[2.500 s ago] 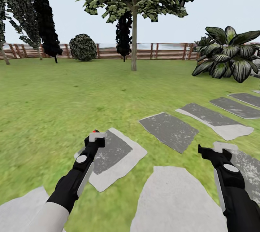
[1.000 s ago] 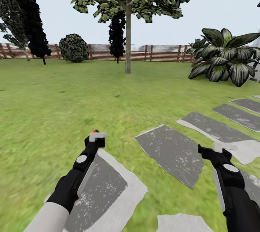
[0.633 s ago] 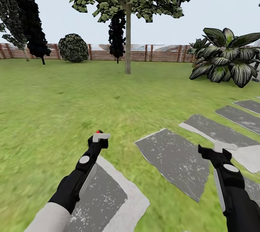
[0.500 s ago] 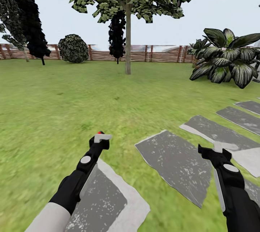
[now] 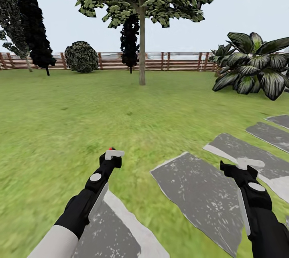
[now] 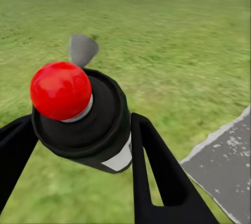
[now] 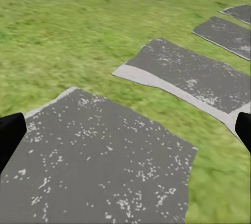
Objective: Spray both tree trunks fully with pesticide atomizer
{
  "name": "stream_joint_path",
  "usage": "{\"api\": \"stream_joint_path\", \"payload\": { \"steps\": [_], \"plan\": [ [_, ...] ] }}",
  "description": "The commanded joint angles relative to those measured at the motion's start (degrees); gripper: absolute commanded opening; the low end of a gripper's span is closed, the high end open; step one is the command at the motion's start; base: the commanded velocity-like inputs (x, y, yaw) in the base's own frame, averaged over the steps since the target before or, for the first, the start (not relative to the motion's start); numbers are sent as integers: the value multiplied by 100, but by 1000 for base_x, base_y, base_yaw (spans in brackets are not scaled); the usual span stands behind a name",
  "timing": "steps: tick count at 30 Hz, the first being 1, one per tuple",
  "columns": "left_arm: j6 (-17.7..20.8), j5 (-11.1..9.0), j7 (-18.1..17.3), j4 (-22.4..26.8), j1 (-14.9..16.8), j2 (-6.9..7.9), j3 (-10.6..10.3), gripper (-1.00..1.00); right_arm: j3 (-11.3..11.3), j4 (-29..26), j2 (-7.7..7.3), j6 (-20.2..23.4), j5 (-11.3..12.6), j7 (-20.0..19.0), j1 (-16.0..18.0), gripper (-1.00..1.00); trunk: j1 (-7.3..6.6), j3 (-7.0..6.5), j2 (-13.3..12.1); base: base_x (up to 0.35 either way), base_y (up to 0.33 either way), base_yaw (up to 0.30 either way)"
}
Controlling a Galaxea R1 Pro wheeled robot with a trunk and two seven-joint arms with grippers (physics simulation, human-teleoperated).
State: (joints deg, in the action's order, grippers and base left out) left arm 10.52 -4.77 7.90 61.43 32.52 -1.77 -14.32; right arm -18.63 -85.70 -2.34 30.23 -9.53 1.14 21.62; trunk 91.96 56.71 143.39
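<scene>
My left jaws (image 6: 78, 145) are clamped on the atomizer (image 6: 86, 122), its red cap (image 6: 60, 89) facing me and a dark finger (image 6: 151, 166) on each side. My right jaws (image 7: 125, 130) are spread wide over grey slabs (image 7: 104, 161). Ahead, across the grass (image 5: 80, 109), a tree (image 5: 141, 29) stands before the fence (image 5: 176, 60).

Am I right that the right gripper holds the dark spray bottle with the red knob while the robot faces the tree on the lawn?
Not quite: the left gripper holds it. In the left wrist view, its fingers are closed around the pesticide atomizer, red knob on top. The right gripper is open with only stone slabs beneath it. The tree does stand ahead on the lawn.
</scene>
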Motion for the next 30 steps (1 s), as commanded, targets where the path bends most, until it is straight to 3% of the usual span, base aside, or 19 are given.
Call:
{"api": "stream_joint_path", "payload": {
  "steps": [1,17,22,30],
  "plan": [
    [-1,3,1,1,0,0,0,-100,0,0,-1,0,-1,0,0,100,0,0,0,336,0,0],
    [7,-32,-2,-57,-8,12,-4,-100,-8,0,-3,0,4,-9,0,100,0,0,0,336,0,0],
    [9,-8,-7,-519,-8,20,1,-100,-9,0,-3,0,4,-9,0,100,0,0,0,334,0,0],
    [20,1,-8,-619,-9,47,17,-100,-9,0,-3,0,4,-9,0,100,0,0,0,336,0,0]
  ]
}}
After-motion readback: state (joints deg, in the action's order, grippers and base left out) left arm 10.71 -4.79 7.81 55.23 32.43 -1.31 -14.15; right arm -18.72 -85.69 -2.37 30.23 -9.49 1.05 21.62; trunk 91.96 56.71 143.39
